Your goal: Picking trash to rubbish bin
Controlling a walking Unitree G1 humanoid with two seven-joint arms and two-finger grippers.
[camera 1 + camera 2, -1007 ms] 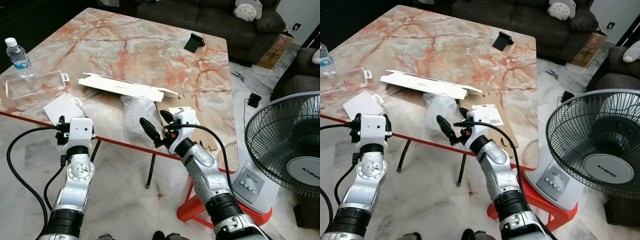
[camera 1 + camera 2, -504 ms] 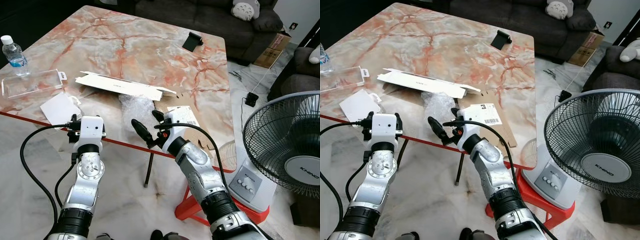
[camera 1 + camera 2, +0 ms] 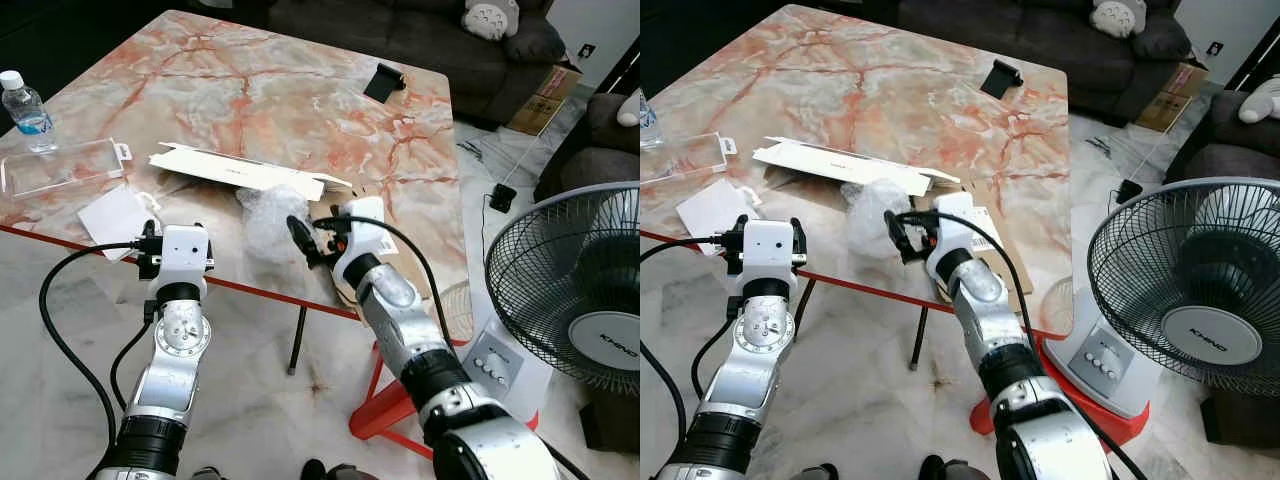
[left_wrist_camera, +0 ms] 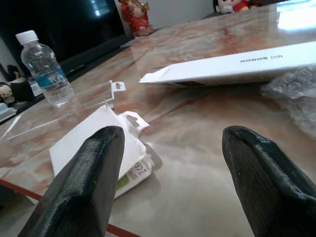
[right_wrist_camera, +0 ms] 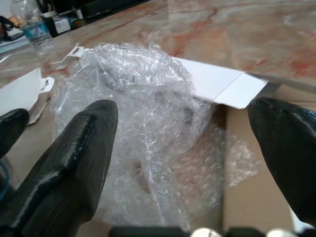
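Marble table (image 3: 300,110) bears bubble wrap (image 3: 268,218), perhaps cardboard (image 3: 395,245), bottle (image 3: 24,104)

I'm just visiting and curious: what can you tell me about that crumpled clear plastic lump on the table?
The bubble wrap is a clear, crumpled wad lying on the marble table near its front edge. Its far side touches the long white box, and it partly overlaps brown cardboard. The right gripper is open, its fingers at its right side, not closed.

Orange-veined marble table (image 3: 300,110) (white box (image 3: 240,170))
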